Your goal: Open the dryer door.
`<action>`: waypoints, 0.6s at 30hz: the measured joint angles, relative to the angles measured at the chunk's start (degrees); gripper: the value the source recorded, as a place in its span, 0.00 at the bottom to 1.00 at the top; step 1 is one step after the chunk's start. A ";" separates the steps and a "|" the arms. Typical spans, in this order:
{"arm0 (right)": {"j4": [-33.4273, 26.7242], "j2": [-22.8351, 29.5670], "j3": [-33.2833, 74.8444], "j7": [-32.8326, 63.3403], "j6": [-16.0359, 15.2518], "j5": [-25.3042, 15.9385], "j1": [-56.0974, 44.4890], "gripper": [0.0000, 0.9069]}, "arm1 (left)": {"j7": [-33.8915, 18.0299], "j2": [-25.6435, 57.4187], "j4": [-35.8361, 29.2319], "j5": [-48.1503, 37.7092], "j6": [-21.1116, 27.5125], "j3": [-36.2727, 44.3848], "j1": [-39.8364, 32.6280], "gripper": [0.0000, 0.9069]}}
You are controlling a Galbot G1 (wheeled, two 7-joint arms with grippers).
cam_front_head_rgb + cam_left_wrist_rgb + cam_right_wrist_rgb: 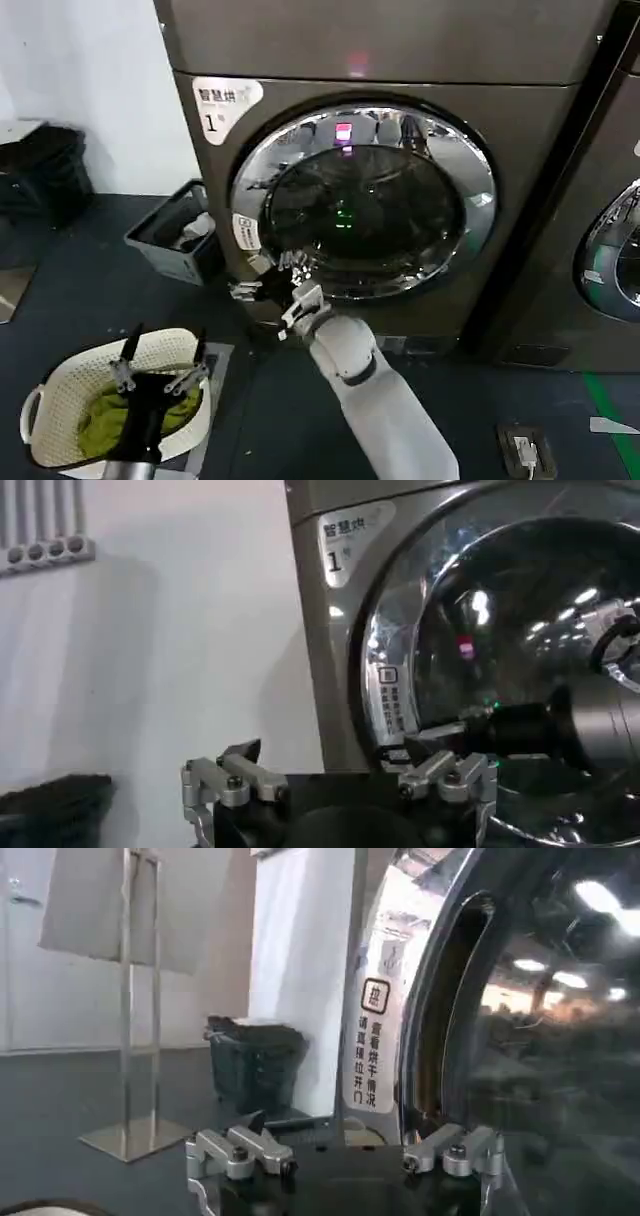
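Approach step: the right gripper [272, 290], fingers spread and empty, sits at the dryer door [365, 200] ring's lower edge. Next: hook the ring edge beside the fingertips and pull outward. The left gripper [160, 375], also spread and empty, hangs over the laundry basket [50, 400].

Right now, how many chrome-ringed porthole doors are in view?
2. The dryer door fills the front of the stickered dryer, with the right hand at its lower-left rim; a neighbouring machine's door shows partly at the right edge.

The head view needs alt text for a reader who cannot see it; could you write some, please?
The right hand reaches the lower left rim of the closed dryer door on the bronze-grey dryer. The left hand hovers open over a white laundry basket holding green cloth.
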 joint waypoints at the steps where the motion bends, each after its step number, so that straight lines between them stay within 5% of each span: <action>1: 0.09 -0.03 0.04 -0.31 0.04 0.02 -0.06 1.00 | 0.14 0.08 0.08 -0.01 0.03 -0.11 -0.04 1.00; 18: 3.95 -1.92 0.44 -4.36 -0.09 2.96 -2.38 1.00 | 4.87 2.69 1.58 -9.36 4.95 -6.74 -2.63 1.00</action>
